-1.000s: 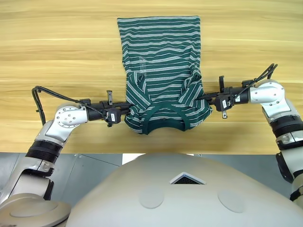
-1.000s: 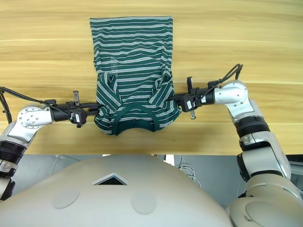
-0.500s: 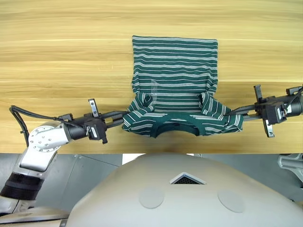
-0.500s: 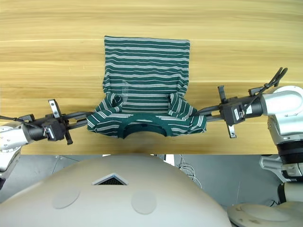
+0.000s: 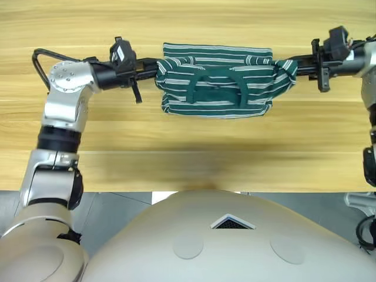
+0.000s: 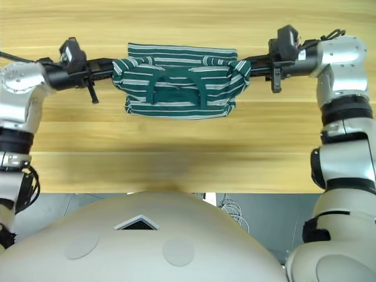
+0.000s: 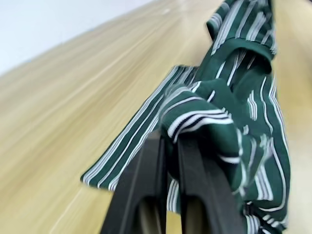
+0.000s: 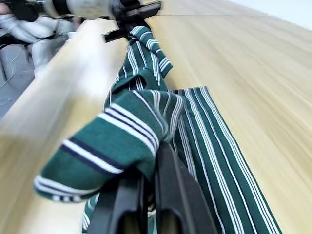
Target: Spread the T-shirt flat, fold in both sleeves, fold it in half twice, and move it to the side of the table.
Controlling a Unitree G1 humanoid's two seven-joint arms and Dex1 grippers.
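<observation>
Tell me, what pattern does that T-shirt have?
The T-shirt is dark green with thin white stripes; the left eye view shows it best.

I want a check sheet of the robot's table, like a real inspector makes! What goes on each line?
surface: wooden table, light planks.
job's things: green striped T-shirt, sleeves folded in, doubled over itself, collar side up, stretched between the grippers.
clutter: nothing seen.
grippers: left gripper shut on the T-shirt's left end; right gripper shut on its right end.
cables: black cable loop by the left arm; black cables at the right wrist.
surroundings: grey floor below the table's near edge.
</observation>
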